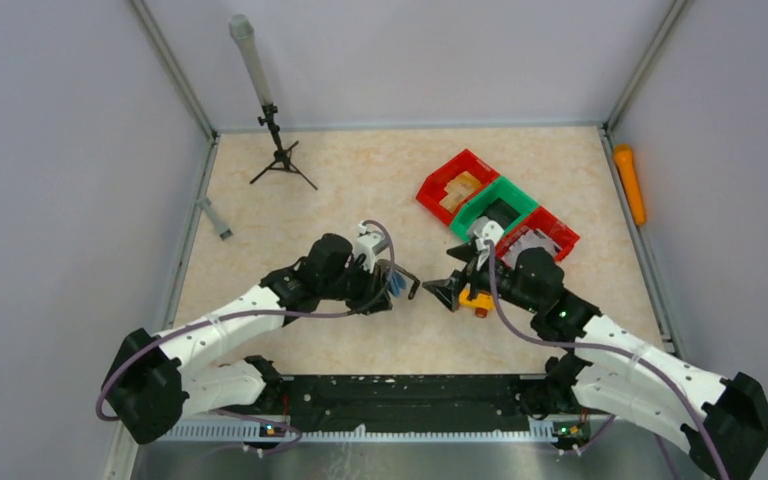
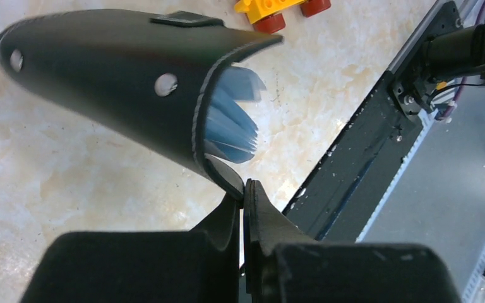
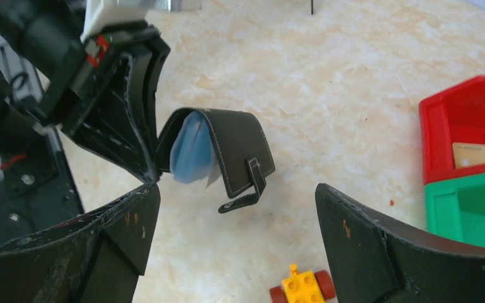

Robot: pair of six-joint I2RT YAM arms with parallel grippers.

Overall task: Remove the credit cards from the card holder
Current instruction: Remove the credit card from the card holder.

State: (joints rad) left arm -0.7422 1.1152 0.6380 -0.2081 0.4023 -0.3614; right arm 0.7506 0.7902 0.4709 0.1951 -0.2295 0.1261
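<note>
The left gripper point(image 2: 243, 196), fingers pressed together, pinches one edge of the small black leather card holder point(image 3: 233, 142) with a snap strap, held just left of the yellow toy brick car point(image 3: 300, 287). Pale blue plastic sleeves point(image 2: 230, 120) fan from its open mouth. The right gripper point(image 3: 235, 189), beside the car, stands spread wide facing the holder, apart from it

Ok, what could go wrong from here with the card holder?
The left gripper pinches the card holder only by its edge, so a pull could twist it loose. The open right gripper faces the dangling strap tab and the fanned blue sleeves; it may grab those instead of a card.
</note>
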